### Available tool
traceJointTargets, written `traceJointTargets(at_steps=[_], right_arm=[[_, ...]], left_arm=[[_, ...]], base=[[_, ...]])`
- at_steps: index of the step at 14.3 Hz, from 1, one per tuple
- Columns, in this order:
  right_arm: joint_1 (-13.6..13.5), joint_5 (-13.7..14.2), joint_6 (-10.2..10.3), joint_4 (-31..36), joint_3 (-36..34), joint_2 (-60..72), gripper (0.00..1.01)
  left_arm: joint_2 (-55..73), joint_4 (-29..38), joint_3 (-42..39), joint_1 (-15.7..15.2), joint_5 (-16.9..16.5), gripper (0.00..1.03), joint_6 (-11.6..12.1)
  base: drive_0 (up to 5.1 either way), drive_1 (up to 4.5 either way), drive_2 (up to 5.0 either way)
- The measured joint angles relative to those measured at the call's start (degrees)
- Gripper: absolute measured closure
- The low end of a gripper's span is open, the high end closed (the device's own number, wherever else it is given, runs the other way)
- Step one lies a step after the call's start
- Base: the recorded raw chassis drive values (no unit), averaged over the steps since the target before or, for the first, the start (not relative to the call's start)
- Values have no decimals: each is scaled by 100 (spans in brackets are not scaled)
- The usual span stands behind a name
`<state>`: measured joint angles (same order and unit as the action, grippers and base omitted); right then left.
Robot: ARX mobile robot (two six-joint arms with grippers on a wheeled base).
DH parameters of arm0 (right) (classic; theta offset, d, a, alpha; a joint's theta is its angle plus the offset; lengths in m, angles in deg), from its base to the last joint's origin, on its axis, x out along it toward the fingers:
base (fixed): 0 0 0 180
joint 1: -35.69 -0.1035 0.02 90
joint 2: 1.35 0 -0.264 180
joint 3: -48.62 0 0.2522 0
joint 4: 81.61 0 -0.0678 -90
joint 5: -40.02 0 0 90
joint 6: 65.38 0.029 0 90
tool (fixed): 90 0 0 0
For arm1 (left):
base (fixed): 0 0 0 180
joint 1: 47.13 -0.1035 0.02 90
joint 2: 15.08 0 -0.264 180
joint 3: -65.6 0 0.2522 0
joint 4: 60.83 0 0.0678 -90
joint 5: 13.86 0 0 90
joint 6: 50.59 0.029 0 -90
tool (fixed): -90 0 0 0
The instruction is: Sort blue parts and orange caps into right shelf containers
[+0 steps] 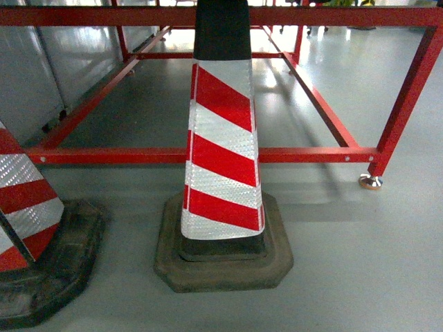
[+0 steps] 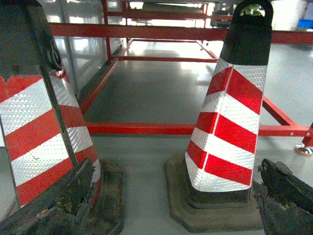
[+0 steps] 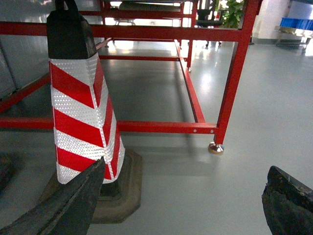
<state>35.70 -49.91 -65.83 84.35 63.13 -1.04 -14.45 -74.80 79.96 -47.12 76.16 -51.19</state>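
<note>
Head view shows only floor-level clutter: a striped cone (image 1: 221,145) on a dark rubber base straight ahead, a second cone (image 1: 21,200) at the left edge, and a red frame (image 1: 208,155) running behind both. Neither pincer appears in this view.

From the left wrist, the left pincer (image 2: 171,205) stands open with nothing between its worn, dark fingers (image 2: 63,205). One cone rises just beyond its left finger, the other ahead and a little toward its right finger. The frame rail crosses farther ahead.

From the right wrist, the right pincer (image 3: 181,205) is likewise spread wide and empty. A cone (image 3: 83,107) stands just beyond its left finger; ahead of its right finger is bare grey floor (image 3: 234,186), with the frame's leg and foot (image 3: 215,148) beyond.

No blue parts, orange caps or crates are clearly in sight. Something blue (image 3: 297,22) sits far off, ahead and to the right of the right pincer, too small to identify. So the sorting has not begun; the base probably needs to travel to the shelf first.

As a judgement, small plastic parts and caps should be light, stiff and somewhat slick. Each would be best pinched across its narrowest solid section, with caps taken across the rim, firmly enough not to squirt out.
</note>
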Motion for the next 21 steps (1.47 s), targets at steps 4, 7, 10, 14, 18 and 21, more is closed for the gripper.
traceJointTargets(at_steps=[4, 7, 10, 14, 18, 21], right_arm=[[0, 0, 0, 0, 0, 0, 3], [0, 0, 0, 0, 0, 0, 3], [0, 0, 0, 0, 0, 0, 3], [0, 0, 0, 0, 0, 0, 3], [0, 0, 0, -15, 0, 0, 3], [0, -2, 2, 0, 0, 0, 3]], left_arm=[[0, 0, 0, 0, 0, 5, 2], [0, 0, 0, 0, 0, 5, 0], [0, 0, 0, 0, 0, 5, 2], [0, 0, 0, 0, 0, 5, 2], [0, -15, 0, 0, 0, 5, 2], [0, -11, 0, 0, 7, 5, 0]], base=[[0, 0, 0], [0, 0, 0], [0, 0, 0], [0, 0, 0], [0, 0, 0], [0, 0, 0]])
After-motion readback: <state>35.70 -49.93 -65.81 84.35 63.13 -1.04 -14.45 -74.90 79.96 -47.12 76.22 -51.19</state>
